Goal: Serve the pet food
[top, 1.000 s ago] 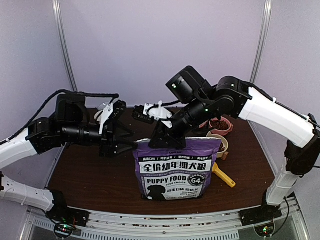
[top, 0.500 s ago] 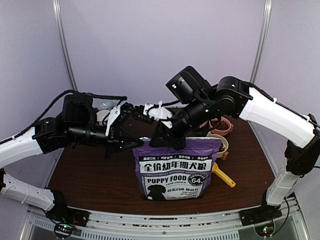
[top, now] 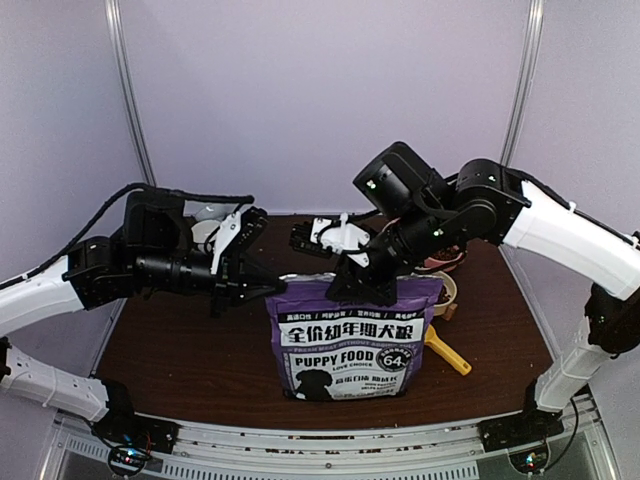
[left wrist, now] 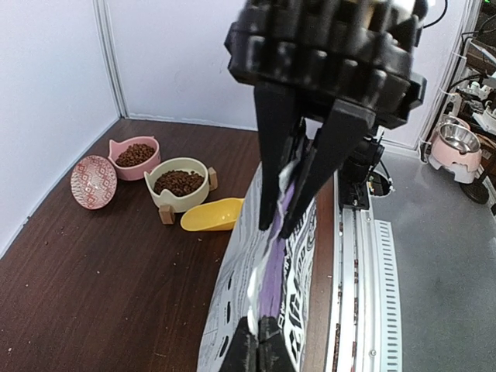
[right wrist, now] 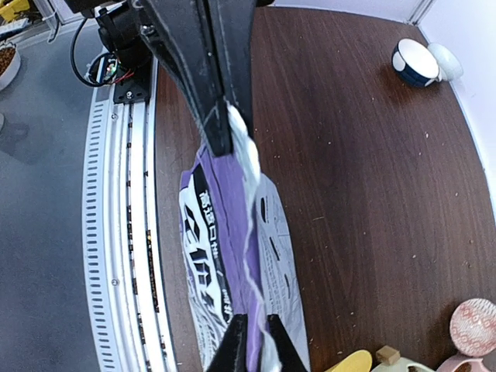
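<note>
- The pet food (left wrist: 178, 183) lies as dark kibble in two bowls at the right rear of the table (top: 190, 360): a cream bowl (left wrist: 172, 203) on small wooden feet, and a pink bowl (left wrist: 132, 172) just beside it.
- A red-patterned dish (left wrist: 93, 182) sits next to the pink bowl; I cannot tell what it holds.
- A blue bowl (right wrist: 413, 62) and a white bowl (right wrist: 448, 60) stand together at the left rear; their insides are not readable.
- The purple bag (top: 352, 345) stands upright near the front middle of the table, its printed face towards the arm bases and its contents hidden.
- A yellow scoop (left wrist: 213, 215) lies between the bag and the cream bowl, close to both.
- Brown tabletop shows to the left of the bag and behind it.
- The left arm reaches in roughly level from the left. The left gripper (top: 266, 288) has its fingers pressed together on the bag's top left corner.
- The right arm arches over with its elbow high and its wrist angled down. The right gripper (top: 368, 292) straddles the top edge right of middle with its fingers slightly parted; I cannot tell whether they pinch it.
</note>
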